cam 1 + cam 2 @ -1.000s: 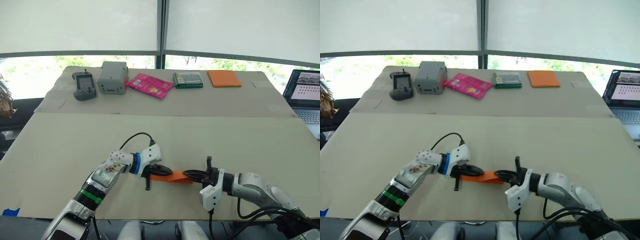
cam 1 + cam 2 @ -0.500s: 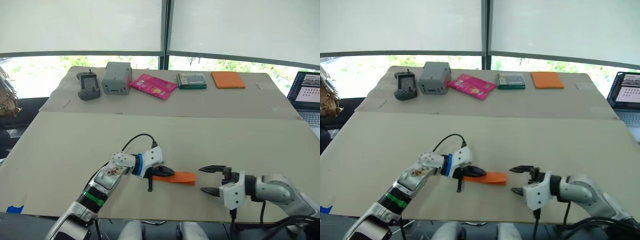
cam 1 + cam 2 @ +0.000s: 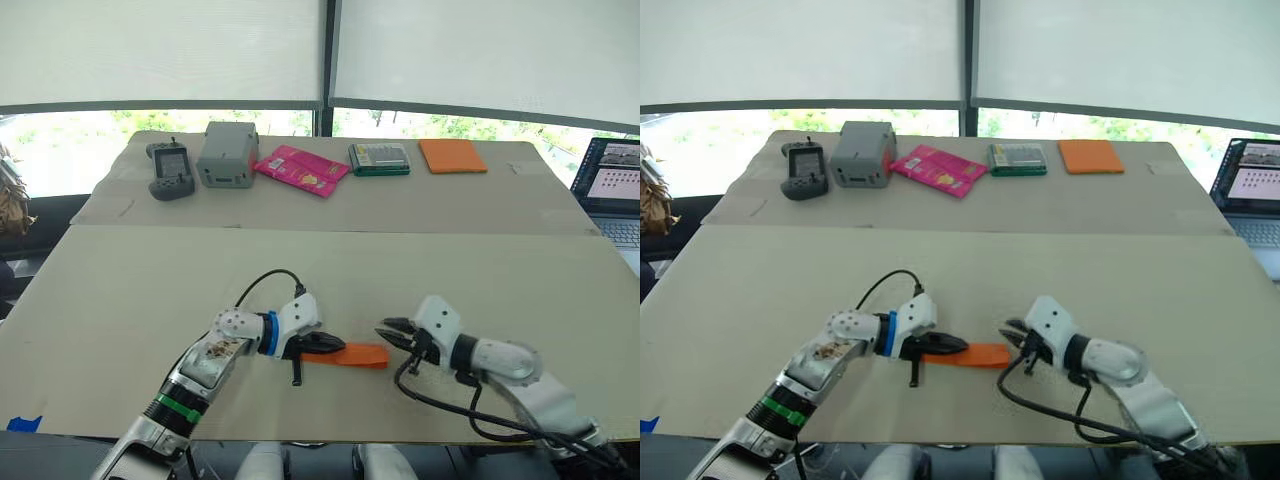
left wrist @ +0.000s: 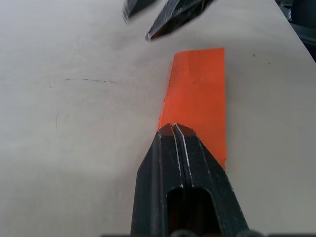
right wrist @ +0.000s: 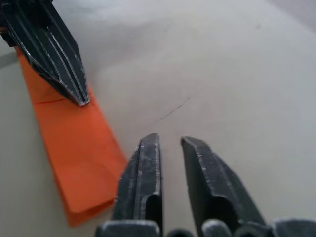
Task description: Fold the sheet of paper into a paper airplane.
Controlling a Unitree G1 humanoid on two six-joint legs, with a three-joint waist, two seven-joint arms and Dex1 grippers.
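The sheet of paper (image 3: 362, 355) is folded into a long, narrow orange strip lying flat on the beige table (image 3: 140, 290), near its front edge. My left gripper (image 3: 335, 346) is shut on the strip's left end; in the left wrist view its fingers (image 4: 173, 148) close over the paper (image 4: 197, 89). My right gripper (image 3: 386, 328) hovers just beyond the strip's right end and touches nothing. A narrow gap shows between its fingertips (image 5: 148, 148), with nothing in it. The paper (image 5: 74, 143) lies beside them.
Along the far side of the table stand a handheld device (image 3: 169, 170), a grey box (image 3: 227, 155), a pink packet (image 3: 300, 169), a green box (image 3: 378, 158) and a thicker orange pad (image 3: 452, 155). A laptop (image 3: 610, 185) sits at the right edge.
My right gripper let go of the strip's right end, drew back wide open, then returned close to that end with its fingers nearly together. The left gripper kept its hold.
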